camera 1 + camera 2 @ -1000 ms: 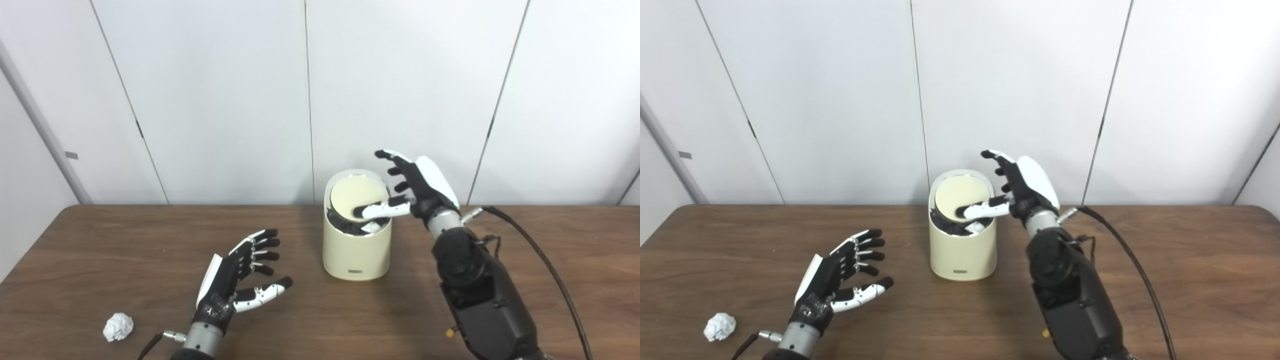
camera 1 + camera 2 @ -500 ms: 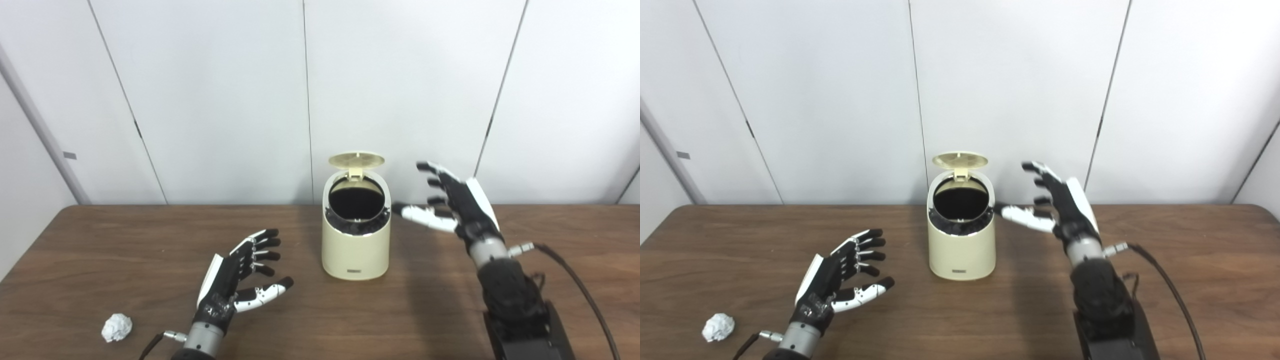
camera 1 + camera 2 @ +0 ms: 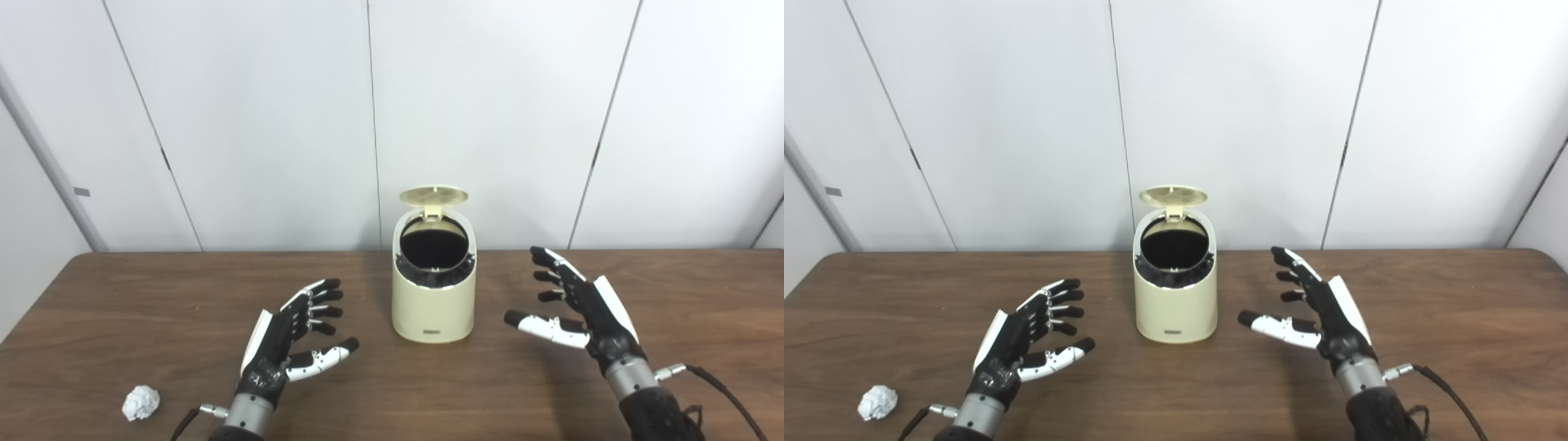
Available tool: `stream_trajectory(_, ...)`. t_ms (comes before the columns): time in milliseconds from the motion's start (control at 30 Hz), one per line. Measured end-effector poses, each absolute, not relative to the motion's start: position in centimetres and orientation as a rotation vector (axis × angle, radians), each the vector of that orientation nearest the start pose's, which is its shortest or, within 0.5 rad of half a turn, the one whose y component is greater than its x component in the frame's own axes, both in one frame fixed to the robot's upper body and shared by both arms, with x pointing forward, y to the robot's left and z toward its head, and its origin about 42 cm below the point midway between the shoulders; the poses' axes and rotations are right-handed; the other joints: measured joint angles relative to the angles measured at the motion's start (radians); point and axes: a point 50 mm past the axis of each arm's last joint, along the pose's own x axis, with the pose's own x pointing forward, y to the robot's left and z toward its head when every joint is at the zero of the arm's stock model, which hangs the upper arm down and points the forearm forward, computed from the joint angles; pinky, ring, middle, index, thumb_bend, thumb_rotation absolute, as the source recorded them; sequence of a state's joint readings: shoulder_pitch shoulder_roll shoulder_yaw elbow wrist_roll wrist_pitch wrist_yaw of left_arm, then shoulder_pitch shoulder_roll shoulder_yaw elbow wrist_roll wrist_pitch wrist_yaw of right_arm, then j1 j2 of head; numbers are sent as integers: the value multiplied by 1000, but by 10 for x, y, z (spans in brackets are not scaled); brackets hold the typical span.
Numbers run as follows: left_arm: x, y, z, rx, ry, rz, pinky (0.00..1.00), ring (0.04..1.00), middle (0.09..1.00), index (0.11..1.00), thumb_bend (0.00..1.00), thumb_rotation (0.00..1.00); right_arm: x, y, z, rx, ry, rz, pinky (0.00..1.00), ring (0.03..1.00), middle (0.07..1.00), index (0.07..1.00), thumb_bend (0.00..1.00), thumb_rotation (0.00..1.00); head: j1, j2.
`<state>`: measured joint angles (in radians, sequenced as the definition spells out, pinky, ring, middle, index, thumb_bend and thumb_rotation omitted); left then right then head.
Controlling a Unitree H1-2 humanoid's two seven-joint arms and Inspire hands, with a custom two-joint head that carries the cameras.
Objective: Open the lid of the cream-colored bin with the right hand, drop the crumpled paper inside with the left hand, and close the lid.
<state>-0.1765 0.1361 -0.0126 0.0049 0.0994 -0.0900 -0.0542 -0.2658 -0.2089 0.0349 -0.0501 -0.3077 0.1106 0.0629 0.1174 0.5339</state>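
Both hands are spread wide and empty: left hand, right hand. Crumpled paper lies near the table's front-left edge, well apart from the cream-colored bin, whose lid stands open. Likely light and crushable; pinch it gently around its middle.

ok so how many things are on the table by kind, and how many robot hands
bin with its lid up: 1
paper ball: 1
robot hands, left hand and right hand, both open and empty: 2
total: 4
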Motion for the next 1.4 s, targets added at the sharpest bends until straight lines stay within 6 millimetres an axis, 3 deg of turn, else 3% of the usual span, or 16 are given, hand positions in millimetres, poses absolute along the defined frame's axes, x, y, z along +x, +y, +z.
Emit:
stream_trajectory(33, 338, 233, 156, 244, -259, -102, 614, 710, 794, 822, 634, 32, 362, -247, 188, -522, -195, 79, 753, 880, 927, 922, 888, 392, 1, 0)
stream_trajectory(200, 333, 230, 154, 257, -256, -93, 610, 700, 787, 812, 651, 53, 358, -263, 185, -558, -172, 114, 783, 888, 950, 940, 836, 268, 214, -41)
stream_trajectory(300, 328, 222, 151, 252, -249, -94, 604, 708, 791, 821, 660, 69, 357, -274, 188, -570, -157, 113, 822, 908, 962, 948, 781, 203, 254, -51)
stream_trajectory(333, 324, 219, 153, 245, -257, -93, 604, 709, 792, 823, 661, 70, 356, -276, 189, -571, -152, 118, 829, 913, 966, 951, 769, 196, 298, -60)
stream_trajectory(433, 318, 214, 160, 258, -283, -80, 590, 721, 793, 823, 650, 46, 350, -277, 193, -558, -115, 123, 793, 906, 979, 959, 759, 246, 349, -74)
stream_trajectory(500, 316, 214, 164, 275, -294, -61, 593, 723, 793, 821, 655, 51, 348, -275, 195, -568, -111, 127, 689, 868, 952, 939, 812, 346, 370, -77)
stream_trajectory(667, 303, 222, 175, 322, -297, -42, 578, 711, 795, 821, 668, 99, 348, -274, 196, -607, -116, 128, 610, 854, 928, 917, 882, 457, 386, -83)
stream_trajectory(800, 287, 241, 200, 529, -293, -31, 601, 720, 797, 815, 703, 158, 349, -273, 197, -611, -120, 128, 565, 847, 924, 906, 909, 490, 407, -88)
stream_trajectory(1000, 268, 279, 242, 834, -285, 11, 511, 625, 693, 721, 764, 92, 354, -273, 203, -604, -138, 131, 458, 821, 908, 883, 916, 493, 416, -88)
stream_trajectory(1167, 259, 312, 269, 1042, -249, 65, 510, 632, 707, 706, 785, 73, 355, -273, 205, -605, -147, 132, 407, 796, 894, 874, 933, 518, 415, -88)
stream_trajectory(1400, 247, 350, 292, 1307, -56, 100, 518, 653, 721, 728, 831, 51, 356, -274, 205, -608, -147, 132, 361, 785, 891, 862, 939, 526, 412, -83)
